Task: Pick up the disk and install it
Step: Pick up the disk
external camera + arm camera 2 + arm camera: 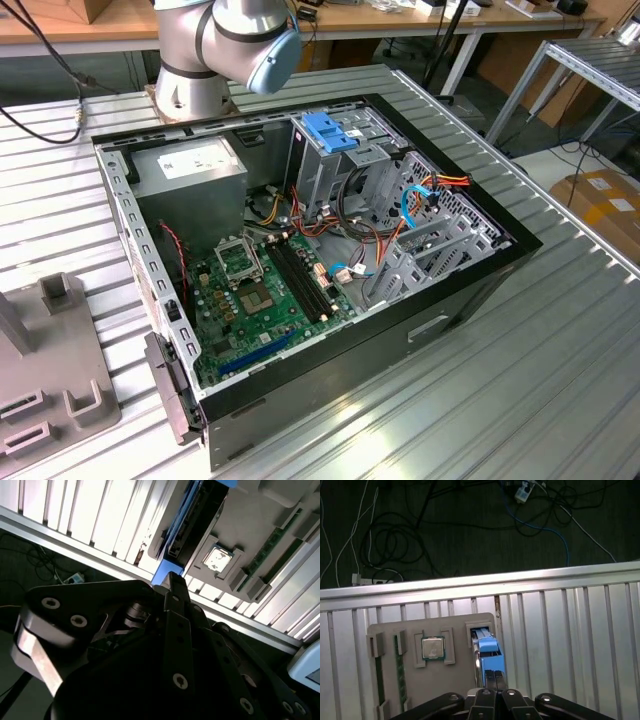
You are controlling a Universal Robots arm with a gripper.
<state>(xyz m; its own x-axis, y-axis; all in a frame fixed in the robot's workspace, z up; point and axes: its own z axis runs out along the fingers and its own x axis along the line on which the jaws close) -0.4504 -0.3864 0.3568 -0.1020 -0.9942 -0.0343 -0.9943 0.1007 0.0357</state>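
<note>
The gripper [494, 676] hangs just over the disk [487, 649], standing on edge in 1 slot of the grey holder [457, 680]; its fingers are pressed together.

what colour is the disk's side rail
Blue; the disk shows best in the first wrist view.

In the first wrist view the pincer [494, 673] covers the near end of the disk [489, 651]; whether they touch cannot be told. The exterior view's left edge cuts off the grey tray [60, 372].
</note>
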